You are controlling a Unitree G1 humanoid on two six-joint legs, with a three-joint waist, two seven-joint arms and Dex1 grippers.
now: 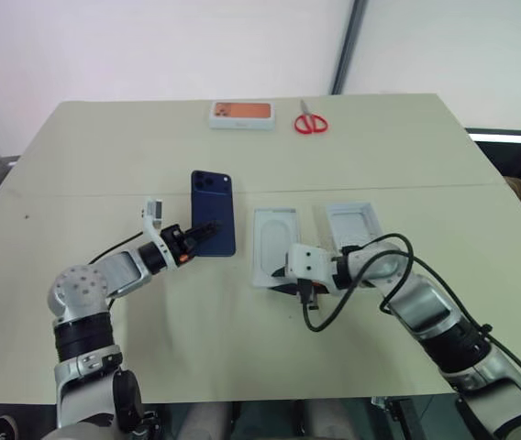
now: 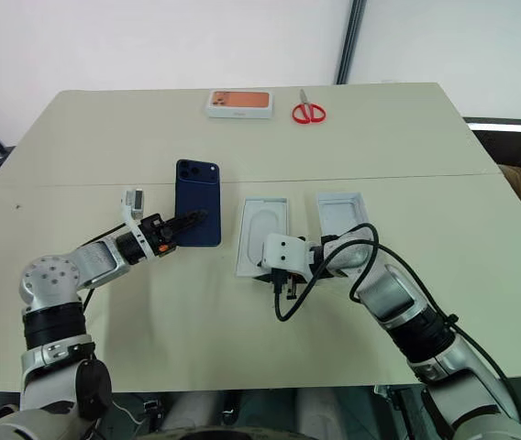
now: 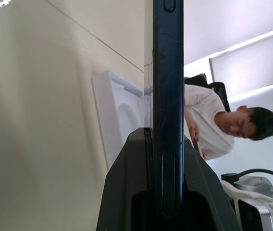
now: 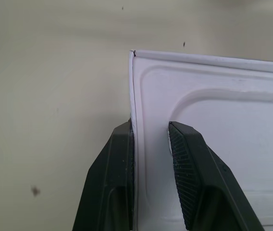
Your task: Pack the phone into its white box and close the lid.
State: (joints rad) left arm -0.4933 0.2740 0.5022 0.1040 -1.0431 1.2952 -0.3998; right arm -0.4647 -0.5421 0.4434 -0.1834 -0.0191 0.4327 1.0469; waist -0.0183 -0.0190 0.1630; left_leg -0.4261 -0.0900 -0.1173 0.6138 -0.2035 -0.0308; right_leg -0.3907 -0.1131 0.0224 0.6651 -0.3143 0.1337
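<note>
Beige table [image 1: 242, 339] (white wall [image 1: 150, 46] behind)

Bright, even light was spread over the bench [image 1: 242, 302], and only faint, soft shadows were cast beneath the arms. Glare was seen on the white wall behind. The phone [image 3: 168, 96] edge was rendered dark against a washed-out, softly blurred background.

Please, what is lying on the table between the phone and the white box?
Nothing lies there. In the left eye view, only a bare strip of table separates the phone, held by the left claw, from the white box.
</note>
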